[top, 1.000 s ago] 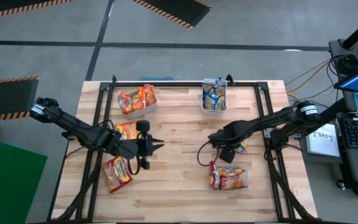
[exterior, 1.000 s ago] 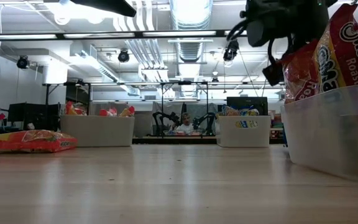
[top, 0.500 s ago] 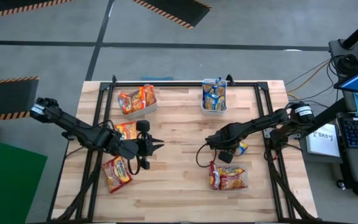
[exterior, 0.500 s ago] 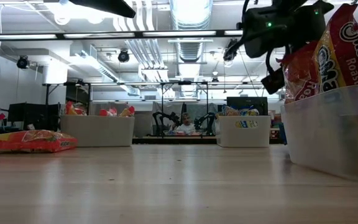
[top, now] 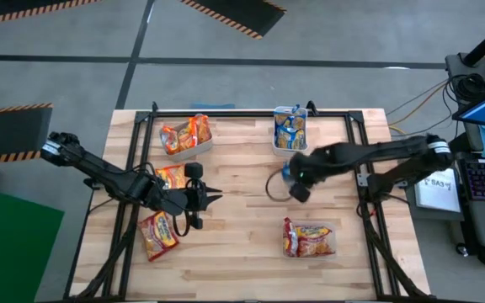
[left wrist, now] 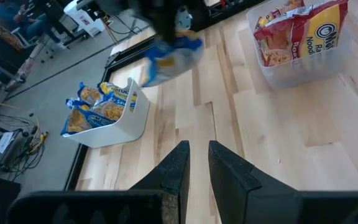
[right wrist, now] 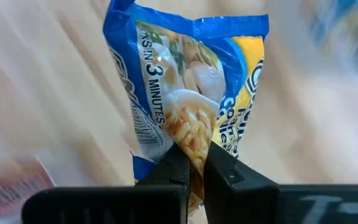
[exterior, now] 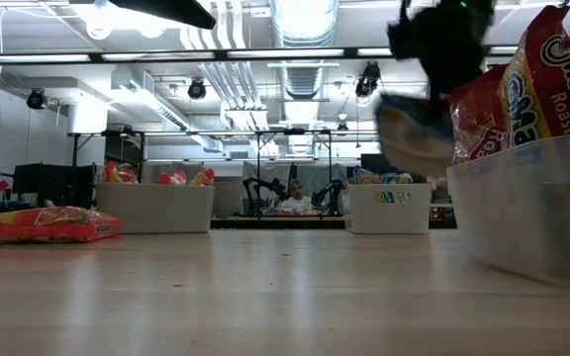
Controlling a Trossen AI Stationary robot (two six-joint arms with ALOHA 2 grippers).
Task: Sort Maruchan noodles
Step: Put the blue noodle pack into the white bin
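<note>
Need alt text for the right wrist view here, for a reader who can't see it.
The right gripper pinches a blue-and-yellow noodle packet by its lower edge, so the packet fills most of the picture. Behind it is blurred light wooden table.

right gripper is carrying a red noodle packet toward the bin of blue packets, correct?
Not red. The right wrist view shows the right gripper shut on a blue-and-yellow noodle packet. In the high view it sits just short of the bin holding blue packets.
</note>
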